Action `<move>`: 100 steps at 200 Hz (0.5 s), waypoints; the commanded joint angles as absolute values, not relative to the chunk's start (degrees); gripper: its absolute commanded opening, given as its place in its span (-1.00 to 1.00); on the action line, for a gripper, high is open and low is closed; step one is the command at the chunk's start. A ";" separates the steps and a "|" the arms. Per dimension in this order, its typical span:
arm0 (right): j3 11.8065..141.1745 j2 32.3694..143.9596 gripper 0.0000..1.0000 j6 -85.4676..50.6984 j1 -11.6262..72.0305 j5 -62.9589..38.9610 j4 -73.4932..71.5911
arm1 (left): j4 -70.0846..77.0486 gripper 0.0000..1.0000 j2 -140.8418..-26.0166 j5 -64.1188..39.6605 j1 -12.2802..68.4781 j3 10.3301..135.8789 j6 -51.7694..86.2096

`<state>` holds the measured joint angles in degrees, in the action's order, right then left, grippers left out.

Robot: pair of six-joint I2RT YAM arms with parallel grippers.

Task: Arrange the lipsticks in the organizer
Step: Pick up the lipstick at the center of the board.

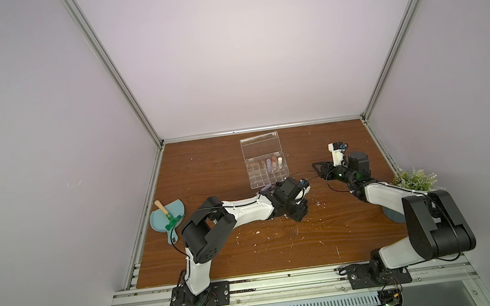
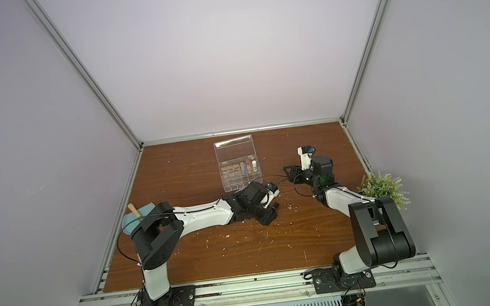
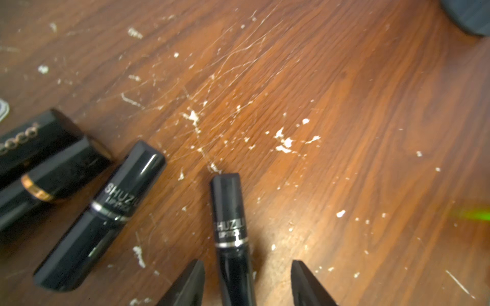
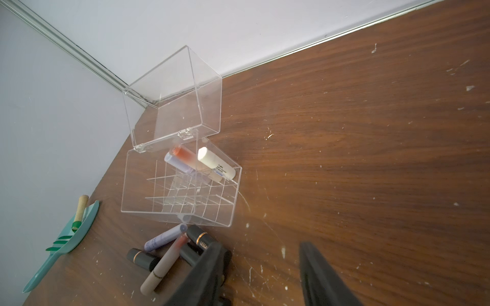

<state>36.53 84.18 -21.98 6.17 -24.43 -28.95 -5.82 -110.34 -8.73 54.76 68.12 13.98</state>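
The clear organizer (image 1: 267,178) (image 2: 241,183) (image 4: 138,185) stands lid-open at the back of the table. A white (image 4: 216,165), a pink (image 4: 183,156) and a lilac lipstick (image 4: 172,161) stand in its back row. In front of it lie loose lipsticks: lilac (image 4: 164,238), beige-pink (image 4: 164,267) and black (image 4: 198,237). My left gripper (image 1: 299,215) (image 3: 246,283) is low over the table and open. A black lipstick (image 3: 230,225) lies between its fingers with a gap on each side. Another black lipstick (image 3: 106,212) lies beside it. My right gripper (image 1: 317,167) (image 4: 261,270) is open and holds nothing.
A teal dustpan (image 1: 166,217) (image 4: 66,238) with a small brush lies by the left wall. A potted plant (image 1: 412,179) stands at the right edge; its dark pot (image 3: 469,16) shows in the left wrist view. White flecks are scattered over the wooden table.
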 commanded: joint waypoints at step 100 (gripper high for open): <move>38.32 84.57 0.04 -22.76 5.72 -26.54 -30.75 | -8.14 -0.20 -113.73 -6.79 55.02 69.96 13.62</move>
<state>36.53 84.23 -22.37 5.91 -24.67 -29.02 -7.05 -112.42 -6.79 54.76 69.41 13.91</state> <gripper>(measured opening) 0.522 0.414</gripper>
